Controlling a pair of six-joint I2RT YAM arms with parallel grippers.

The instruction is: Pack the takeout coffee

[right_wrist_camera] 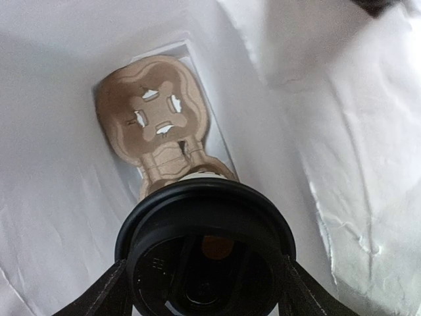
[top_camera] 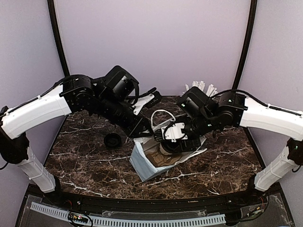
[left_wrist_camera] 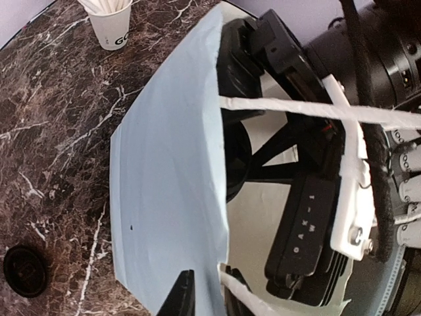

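Right tool (right_wrist_camera: 205, 289) clamps the coffee (right_wrist_camera: 205, 217) inside the bag (left_wrist_camera: 164, 184); released off the carrier (right_wrist_camera: 154, 118) socket, it could tip. Left tool (left_wrist_camera: 187, 299) at the rim: I cannot tell whether it grips, so the bag might slump.

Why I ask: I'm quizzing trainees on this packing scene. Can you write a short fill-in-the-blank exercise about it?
1. The right gripper holds the takeout coffee inside the white paper bag, above a ____ pulp carrier.
2. Left of the bag, a loose black ____ lies on the table.
3. The far cup holds long white ____.
Missing words: brown; lid; sticks.
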